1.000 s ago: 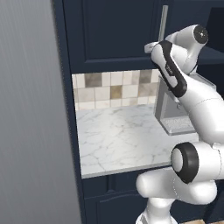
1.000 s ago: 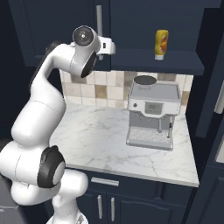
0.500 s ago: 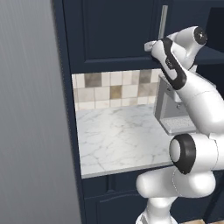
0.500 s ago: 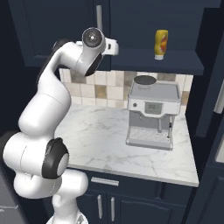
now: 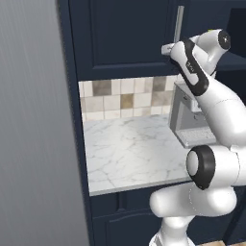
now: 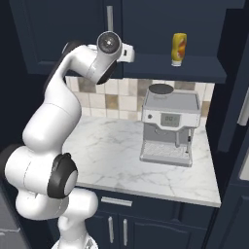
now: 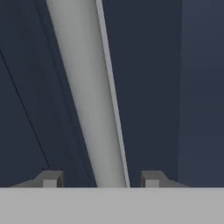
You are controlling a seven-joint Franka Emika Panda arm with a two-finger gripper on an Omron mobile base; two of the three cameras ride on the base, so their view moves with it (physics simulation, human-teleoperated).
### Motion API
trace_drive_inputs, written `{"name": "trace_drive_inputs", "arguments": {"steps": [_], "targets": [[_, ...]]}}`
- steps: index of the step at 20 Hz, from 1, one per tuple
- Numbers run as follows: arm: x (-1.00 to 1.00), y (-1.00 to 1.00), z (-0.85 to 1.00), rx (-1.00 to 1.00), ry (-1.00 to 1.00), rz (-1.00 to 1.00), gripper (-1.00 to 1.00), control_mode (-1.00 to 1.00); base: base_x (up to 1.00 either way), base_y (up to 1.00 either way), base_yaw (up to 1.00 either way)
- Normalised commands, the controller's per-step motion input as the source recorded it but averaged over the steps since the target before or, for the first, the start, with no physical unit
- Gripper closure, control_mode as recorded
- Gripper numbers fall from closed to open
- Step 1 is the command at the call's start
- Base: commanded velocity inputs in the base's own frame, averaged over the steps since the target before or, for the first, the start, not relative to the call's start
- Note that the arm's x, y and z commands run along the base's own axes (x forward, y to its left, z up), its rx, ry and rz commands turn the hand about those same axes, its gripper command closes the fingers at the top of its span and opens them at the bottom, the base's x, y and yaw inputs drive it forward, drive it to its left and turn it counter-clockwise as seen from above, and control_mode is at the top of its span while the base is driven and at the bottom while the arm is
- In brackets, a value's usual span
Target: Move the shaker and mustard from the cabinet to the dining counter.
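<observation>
Navy cabinet (image 5: pixel 129 38) door in the left base view: the tool (image 5: pixel 168 49) has moved up to its silver handle (image 5: pixel 179 23), starting the door-opening.

Right base view: the mustard (image 6: pixel 179 48) stands on the open shelf, well right of the tool.

Hand view: the tips straddle the handle, narrowing, not yet clamped.

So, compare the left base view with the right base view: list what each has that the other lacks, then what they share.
Left base view alone: a tall grey panel along the left side.
Right base view alone: the mustard standing on the open shelf of the cabinet, the navy lower cabinets with short handles, and the coffee machine seen whole.
Both: the arm reaching up to the cabinet's silver bar handle, the tiled backsplash, the marble worktop and part of the coffee machine.
</observation>
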Motion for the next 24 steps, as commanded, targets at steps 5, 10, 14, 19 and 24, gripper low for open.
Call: {"name": "trace_drive_inputs", "arguments": {"steps": [5, 10, 14, 19, 24], "targets": [[0.34, 0.13, -0.23, 0.00, 0.03, 0.00, 1.00, -1.00, 0.00, 0.00, 0.00], [0.35, 0.17, -0.08, 0.00, 0.02, 0.00, 1.00, -1.00, 0.00, 0.00, 0.00], [0.49, 0.41, -0.21, 0.00, 0.00, 0.00, 1.00, -1.00, 0.00, 0.00, 0.00], [0.41, 0.30, -0.30, 0.00, 0.00, 0.00, 1.00, -1.00, 0.00, 0.00, 0.00], [-0.15, 0.23, 0.01, -0.01, 0.02, -0.01, 1.00, -1.00, 0.00, 0.00, 0.00]]}}
